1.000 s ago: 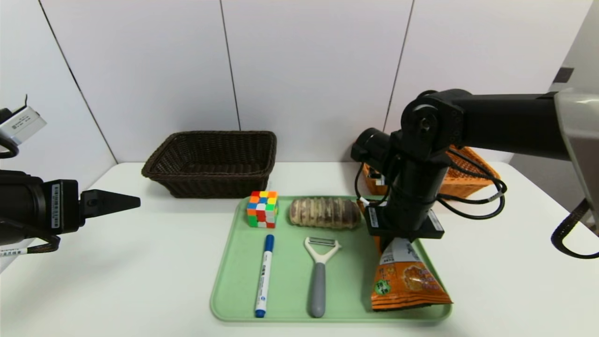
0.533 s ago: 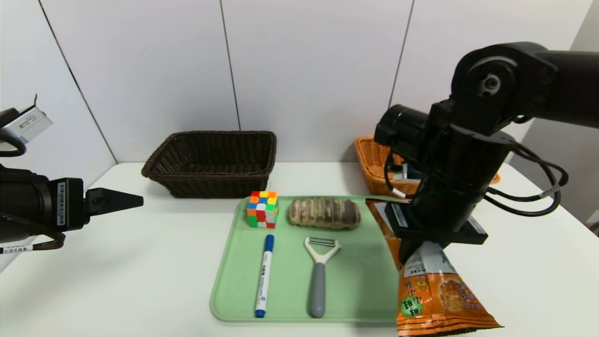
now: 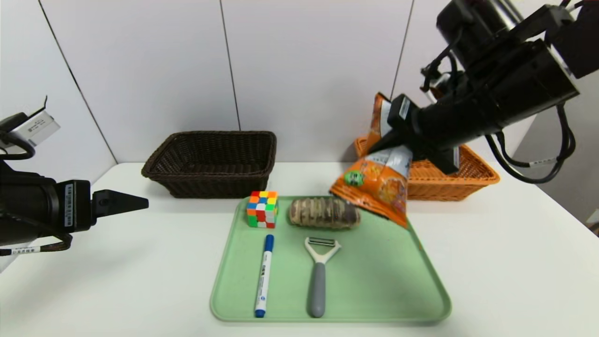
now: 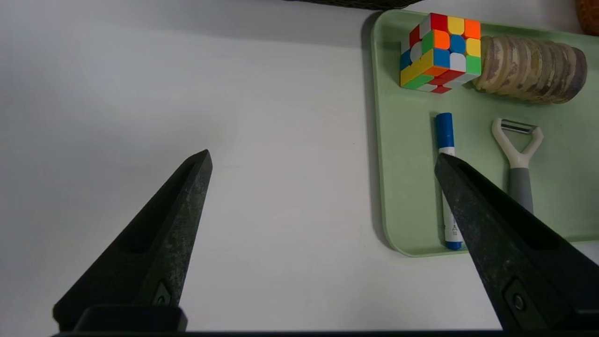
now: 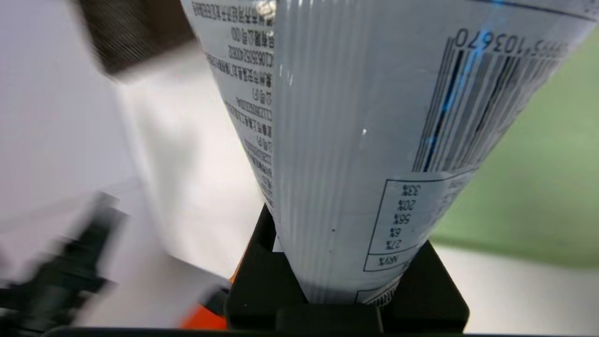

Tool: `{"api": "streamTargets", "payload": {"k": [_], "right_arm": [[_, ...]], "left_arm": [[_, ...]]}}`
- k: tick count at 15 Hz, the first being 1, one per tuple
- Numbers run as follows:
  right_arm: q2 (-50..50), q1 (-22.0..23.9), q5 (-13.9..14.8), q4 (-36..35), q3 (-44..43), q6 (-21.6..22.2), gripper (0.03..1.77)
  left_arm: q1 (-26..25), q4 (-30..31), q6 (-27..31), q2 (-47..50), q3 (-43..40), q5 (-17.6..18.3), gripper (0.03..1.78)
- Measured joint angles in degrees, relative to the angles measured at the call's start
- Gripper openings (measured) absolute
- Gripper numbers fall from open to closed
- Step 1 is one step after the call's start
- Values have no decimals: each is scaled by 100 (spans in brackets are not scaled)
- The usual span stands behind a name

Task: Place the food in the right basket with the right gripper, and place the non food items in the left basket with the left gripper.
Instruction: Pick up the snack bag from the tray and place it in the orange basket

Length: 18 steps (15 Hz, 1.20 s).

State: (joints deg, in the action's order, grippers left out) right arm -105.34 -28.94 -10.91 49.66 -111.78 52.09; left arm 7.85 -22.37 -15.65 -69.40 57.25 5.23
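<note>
One right pincer (image 3: 390, 140) pinching the snack bag (image 3: 376, 185) above the tray (image 3: 374, 281) edge; left pincer (image 4: 323, 161) spread.

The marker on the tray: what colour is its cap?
Blue; the marker has a white body. The left wrist view shows its cap best.

The orange snack bag (image 3: 376, 180) hangs tilted in the air, above the tray's far right corner and in front of the orange basket (image 3: 468, 175); its white-grey printed panel (image 5: 374, 140) carries a barcode. The striped bread roll (image 3: 324, 213) lies on its side at the tray's far edge, just beside the multicoloured cube (image 3: 262, 208). The blue-capped white marker (image 3: 264, 275) and the grey-handled peeler (image 3: 319, 274) lie side by side, nearer. The dark basket (image 3: 213, 161) sits behind the tray, left.
</note>
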Motion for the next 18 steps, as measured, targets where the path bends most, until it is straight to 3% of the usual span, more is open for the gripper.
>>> {"api": "streamTargets", "payload": {"k": [3, 8, 12, 18], "right_arm": [[-20, 579, -5, -1229, -2, 1172, 37], [-489, 1512, 96, -2114, -2, 2230, 37], [-1068, 2071, 215, -2306, 0, 2406, 37], [-1613, 2459, 194, -2614, 0, 2660, 37]], "left_arm": [[69, -9, -61, -30, -9, 2, 169], [80, -9, -96, -39, -11, 2, 169], [80, -12, -144, -46, -11, -2, 169], [83, -9, -154, -48, -17, 2, 169]]}}
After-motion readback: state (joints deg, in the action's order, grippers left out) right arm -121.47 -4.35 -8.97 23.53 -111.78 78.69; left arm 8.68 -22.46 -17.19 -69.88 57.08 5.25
